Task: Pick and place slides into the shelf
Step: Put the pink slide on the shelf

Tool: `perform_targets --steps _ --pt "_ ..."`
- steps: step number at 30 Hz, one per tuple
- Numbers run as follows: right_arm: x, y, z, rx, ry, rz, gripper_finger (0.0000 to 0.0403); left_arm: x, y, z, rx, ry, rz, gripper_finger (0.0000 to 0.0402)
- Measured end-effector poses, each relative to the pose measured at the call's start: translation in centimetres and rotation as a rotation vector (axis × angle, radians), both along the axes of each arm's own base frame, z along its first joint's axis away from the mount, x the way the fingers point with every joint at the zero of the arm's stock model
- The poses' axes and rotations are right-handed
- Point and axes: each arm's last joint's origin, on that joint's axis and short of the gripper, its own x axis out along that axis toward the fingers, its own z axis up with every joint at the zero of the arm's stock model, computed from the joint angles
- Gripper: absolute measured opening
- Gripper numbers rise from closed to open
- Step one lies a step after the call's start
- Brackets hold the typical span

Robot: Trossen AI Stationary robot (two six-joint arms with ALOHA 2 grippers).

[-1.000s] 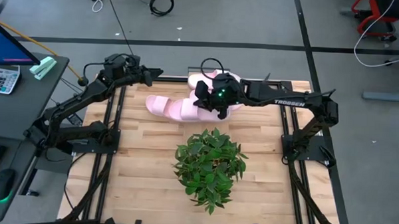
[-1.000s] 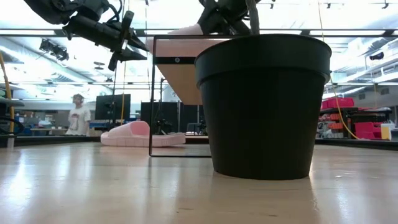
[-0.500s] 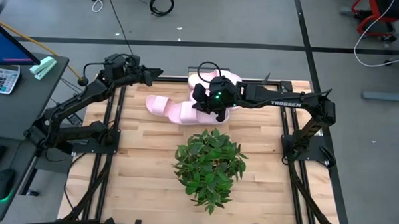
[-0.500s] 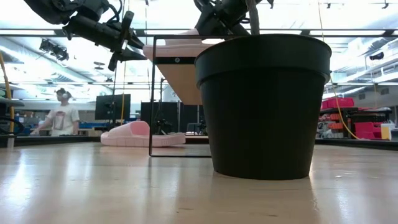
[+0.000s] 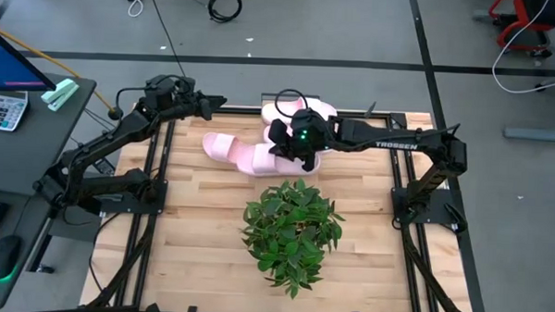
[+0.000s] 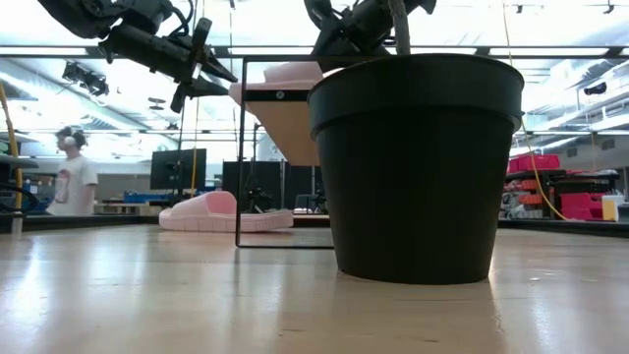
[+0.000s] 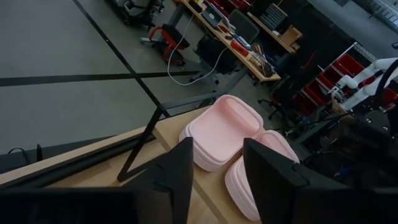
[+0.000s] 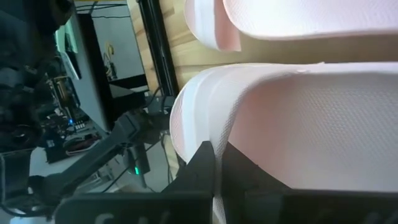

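Note:
My right gripper [image 5: 292, 149] is shut on a pale pink slide [image 8: 292, 124], held over the left end of the light-wood shelf [image 6: 285, 123]. I cannot tell whether the slide touches the shelf's top. Two more slides [image 7: 227, 127] lie side by side on the shelf top, soles down. Another slide [image 5: 222, 147] rests on the table left of the shelf, sole down. My left gripper [image 7: 217, 171] hangs open above the table's far left, pointing at the shelf with nothing between its fingers. My right gripper pinches the slide's edge [image 8: 202, 134] between its two shut fingers, coming from the table's right and slanting down. Whether that edge is strap or sole cannot be told. The slide [image 6: 287, 72] sits about level at the height of the shelf's top.
A potted green plant [image 5: 292, 231] in a black pot [image 6: 413, 167] stands mid-table in front of the shelf. The shelf's black frame post [image 6: 240, 147] stands near the slide on the table. A person [image 6: 69, 177] is in the room behind.
My right gripper has sunk a little with its slide, which now sits down at the shelf's top bar instead of above it. My left gripper has kept still. The person in the room behind has walked to the left.

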Motion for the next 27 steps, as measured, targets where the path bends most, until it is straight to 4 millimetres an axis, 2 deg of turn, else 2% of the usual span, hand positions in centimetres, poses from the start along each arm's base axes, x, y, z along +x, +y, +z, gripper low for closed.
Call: perform_targets --steps 23,27 --pt "0.05 -0.25 0.13 0.000 -0.017 -0.005 0.0009 0.00 0.00 0.01 0.002 0.000 0.000 0.0146" --pt "0.77 -0.36 -0.74 0.022 -0.019 -0.002 0.0009 0.01 0.00 0.01 0.002 0.000 0.000 0.0149"
